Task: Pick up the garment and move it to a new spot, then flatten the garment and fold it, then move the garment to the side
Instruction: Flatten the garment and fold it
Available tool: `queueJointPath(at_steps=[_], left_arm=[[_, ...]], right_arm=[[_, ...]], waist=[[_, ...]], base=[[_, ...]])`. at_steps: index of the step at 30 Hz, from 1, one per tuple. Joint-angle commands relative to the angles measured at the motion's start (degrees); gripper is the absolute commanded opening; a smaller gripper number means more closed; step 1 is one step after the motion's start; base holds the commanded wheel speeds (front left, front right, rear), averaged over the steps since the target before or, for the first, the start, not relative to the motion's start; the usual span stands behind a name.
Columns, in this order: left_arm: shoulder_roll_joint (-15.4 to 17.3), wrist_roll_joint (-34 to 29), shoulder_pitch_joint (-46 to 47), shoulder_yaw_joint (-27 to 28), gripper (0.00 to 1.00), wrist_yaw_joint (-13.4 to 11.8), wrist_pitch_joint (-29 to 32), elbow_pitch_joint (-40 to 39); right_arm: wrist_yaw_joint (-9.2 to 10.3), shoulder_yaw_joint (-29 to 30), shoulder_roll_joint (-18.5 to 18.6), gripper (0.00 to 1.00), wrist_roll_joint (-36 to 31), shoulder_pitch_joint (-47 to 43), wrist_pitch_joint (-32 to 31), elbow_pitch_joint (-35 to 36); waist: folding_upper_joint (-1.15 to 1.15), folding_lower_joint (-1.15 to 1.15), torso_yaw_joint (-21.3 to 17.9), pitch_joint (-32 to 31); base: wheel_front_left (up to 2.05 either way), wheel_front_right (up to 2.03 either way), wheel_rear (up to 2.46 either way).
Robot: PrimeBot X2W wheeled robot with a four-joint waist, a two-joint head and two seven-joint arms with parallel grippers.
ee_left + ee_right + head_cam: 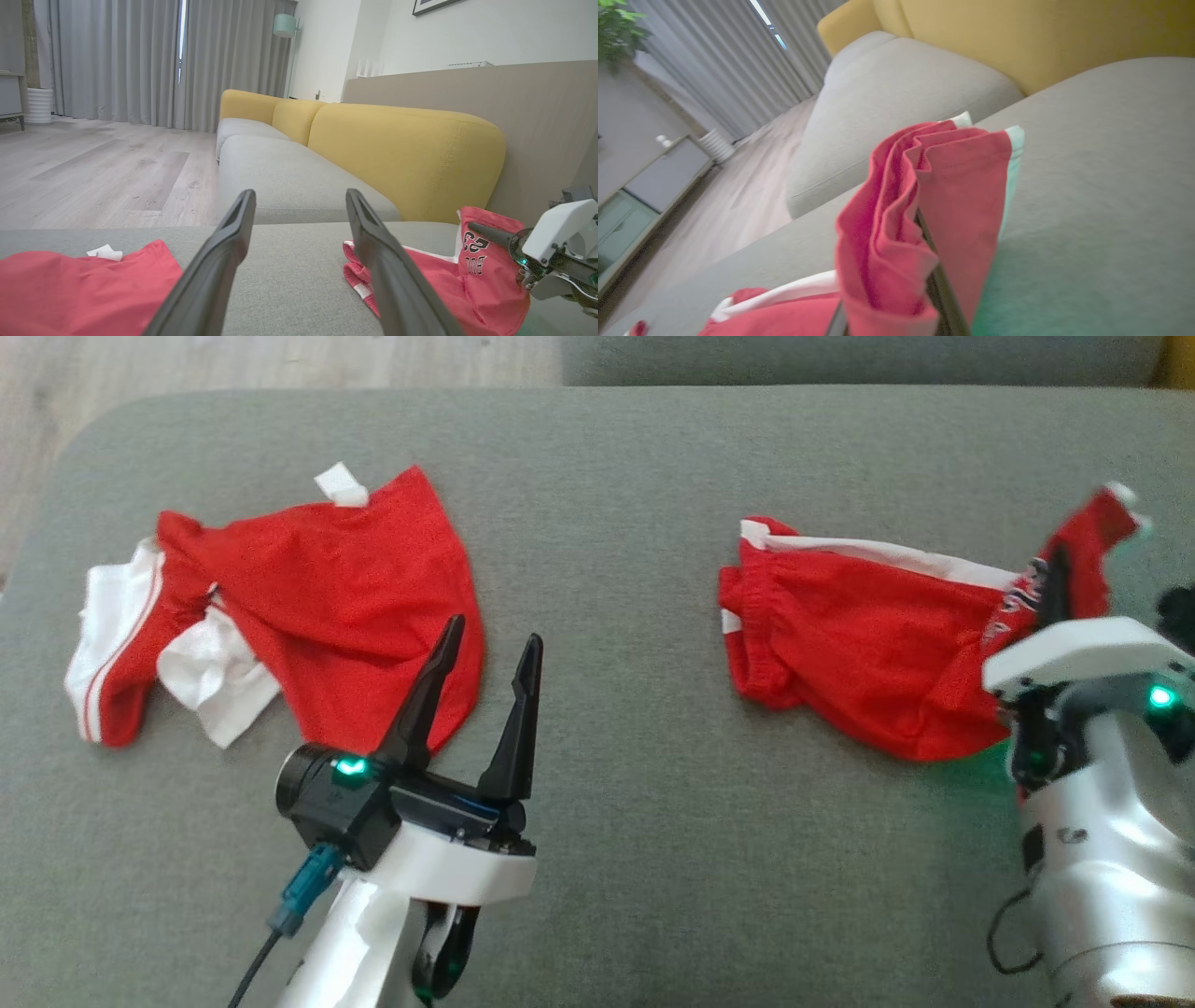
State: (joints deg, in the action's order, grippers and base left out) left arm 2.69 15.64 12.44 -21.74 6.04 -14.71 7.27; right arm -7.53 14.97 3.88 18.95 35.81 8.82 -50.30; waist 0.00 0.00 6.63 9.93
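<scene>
A red garment (840, 625) with white trim and a printed number lies bunched on the right of the grey cushion. My right gripper (1057, 569) is shut on its right end and holds that corner a little above the cushion. In the right wrist view the red cloth (887, 219) drapes in folds over the gripper (924, 224), hiding most of both fingers. The left wrist view shows the same garment (444, 284) at the right. My left gripper (496, 630) hovers open near the middle, empty, its fingers (233, 247) spread wide.
A second red and white garment (327, 579) lies crumpled on the left of the cushion, just beyond my left gripper. The grey cushion (616, 476) ends at wooden floor (233, 359) on the far left. A yellow sofa backrest (406, 149) rises beyond.
</scene>
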Motion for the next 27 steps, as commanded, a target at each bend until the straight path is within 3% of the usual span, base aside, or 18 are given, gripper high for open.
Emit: queueJointPath(at_steps=[1,10,23,25,27], left_arm=[[0.19,0.38,0.98,1.75,1.0,-0.17,-0.29,-1.53],[0.19,1.11,0.19,1.19,1.0,-0.47,-0.29,-1.06],[0.19,1.65,-0.37,1.06,1.0,-0.7,-0.29,-1.23],[0.19,1.62,-0.42,1.18,1.0,-0.76,-0.29,-1.25],[0.19,1.58,-0.42,1.32,1.0,-0.83,-0.29,-1.18]], right_arm=[[0.04,-2.84,-0.96,0.0,1.22,2.01,-0.07,2.06],[0.04,-20.97,-0.99,0.0,11.37,0.67,-0.26,6.98],[0.04,-30.79,-1.0,0.0,11.77,-1.02,-1.54,2.57],[0.04,-32.39,-1.0,1.0,10.84,-1.08,-1.48,1.47],[0.04,-34.66,-1.0,1.0,10.52,-1.3,-1.68,0.84]], waist=[[0.0,0.0,0.85,-0.5],[0.0,0.0,5.32,-1.15],[0.0,0.0,9.31,-0.59],[0.0,0.0,9.2,-0.52],[0.0,0.0,8.89,-0.61]], base=[[0.0,0.0,0.0],[0.0,0.0,0.0],[0.0,0.0,0.0],[0.0,0.0,0.0],[0.0,0.0,0.0]])
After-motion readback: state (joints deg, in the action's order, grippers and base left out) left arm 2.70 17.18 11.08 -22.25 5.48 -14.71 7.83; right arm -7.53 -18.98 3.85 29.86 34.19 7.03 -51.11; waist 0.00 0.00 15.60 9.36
